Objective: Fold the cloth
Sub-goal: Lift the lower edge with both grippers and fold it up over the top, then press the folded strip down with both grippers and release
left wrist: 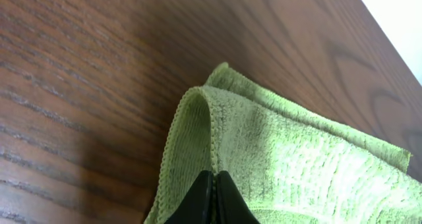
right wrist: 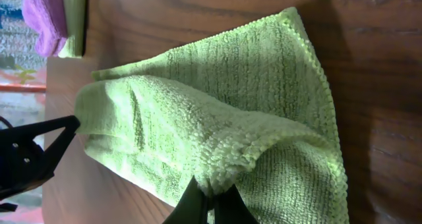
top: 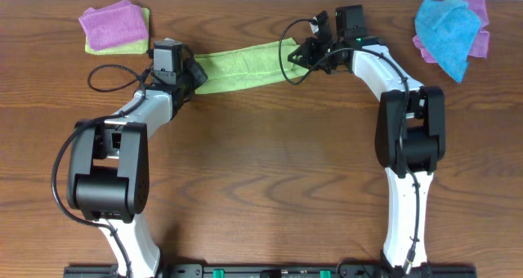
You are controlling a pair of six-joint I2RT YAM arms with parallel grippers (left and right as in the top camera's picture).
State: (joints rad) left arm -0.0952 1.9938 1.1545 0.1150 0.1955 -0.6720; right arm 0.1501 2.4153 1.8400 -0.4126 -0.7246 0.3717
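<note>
The cloth (right wrist: pixel 217 118) was soft, matt terry fabric with a ribbed, looped pile and a stitched hem. The counter (left wrist: pixel 99 66) was dark wood grain, smooth with a faint sheen. The left pincer (left wrist: pixel 213 181) looked like smooth black plastic. The magenta cloth (top: pixel 114 23) and blue cloth (top: pixel 445 29) looked similarly matt and fuzzy.

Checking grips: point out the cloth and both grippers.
cloth (top: pixel 241 69): overhead, middle of the strip.
left gripper (left wrist: pixel 214 182): left wrist, tips pinching cloth edge.
right gripper (right wrist: pixel 210 196): right wrist, tips pinching cloth fold.
</note>
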